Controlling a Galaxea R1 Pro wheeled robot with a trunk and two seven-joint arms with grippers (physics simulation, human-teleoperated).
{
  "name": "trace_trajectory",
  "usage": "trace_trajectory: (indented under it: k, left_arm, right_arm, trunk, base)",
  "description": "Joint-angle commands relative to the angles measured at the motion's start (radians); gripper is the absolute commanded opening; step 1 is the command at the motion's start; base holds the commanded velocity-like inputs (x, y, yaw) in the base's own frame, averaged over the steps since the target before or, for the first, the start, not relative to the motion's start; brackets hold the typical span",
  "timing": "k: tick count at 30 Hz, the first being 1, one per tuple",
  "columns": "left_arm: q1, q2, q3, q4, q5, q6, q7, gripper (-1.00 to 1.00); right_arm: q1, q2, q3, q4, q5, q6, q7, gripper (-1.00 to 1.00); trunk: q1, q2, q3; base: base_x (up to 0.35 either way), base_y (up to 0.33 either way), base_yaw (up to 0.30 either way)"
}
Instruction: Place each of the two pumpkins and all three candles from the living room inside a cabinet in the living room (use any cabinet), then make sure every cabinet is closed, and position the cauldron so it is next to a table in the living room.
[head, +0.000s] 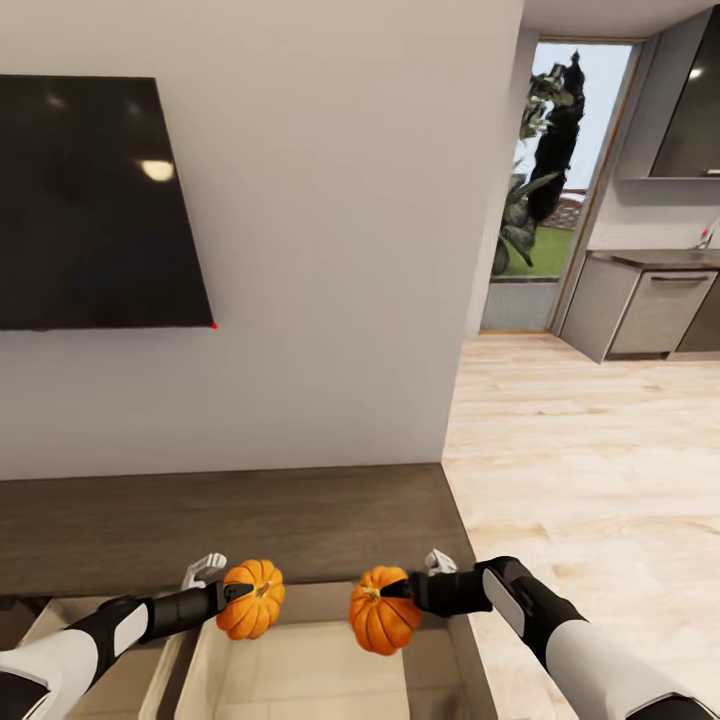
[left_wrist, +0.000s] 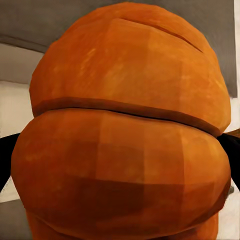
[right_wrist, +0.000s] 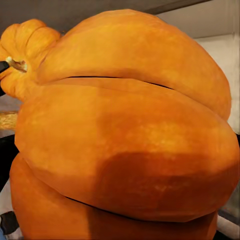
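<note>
Two orange pumpkins hang over the cabinet's open drawer, which is pale beige inside. My left gripper is shut on the left pumpkin, whose ribbed skin is close up in the left wrist view. My right gripper is shut on the right pumpkin, seen large in the right wrist view. Behind it in that view is the other pumpkin with its stem. The candles and the cauldron are out of view.
A dark TV hangs on the white wall above the cabinet. The wall ends at a corner. Past it, pale wood floor runs toward grey kitchen units and a glass door.
</note>
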Motion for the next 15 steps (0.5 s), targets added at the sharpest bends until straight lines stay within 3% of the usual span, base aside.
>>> trace_trajectory:
  k: [1, 5, 15]
  left_arm:
    - [0.000, -0.002, 0.002, 0.000, 0.001, 0.000, 0.002, -1.00]
    - [0.001, -0.012, 0.002, 0.001, 0.001, 0.000, 0.018, -1.00]
    - [0.005, -0.048, 0.001, 0.001, 0.001, 0.000, 0.102, -1.00]
  right_arm:
    - [0.000, 0.000, 0.000, 0.000, -0.006, 0.002, -0.018, -1.00]
    - [0.000, 0.001, -0.001, 0.000, -0.010, -0.002, -0.060, -1.00]
    - [0.000, 0.002, 0.001, 0.016, -0.003, -0.007, -0.069, -1.00]
  trunk:
    - [0.004, -0.007, -0.003]
    - [0.019, -0.035, -0.016]
    - [0.058, -0.105, -0.047]
  base:
    - [0.000, 0.000, 0.000]
    - [0.000, 0.000, 0.000]
    - [0.000, 0.000, 0.000]
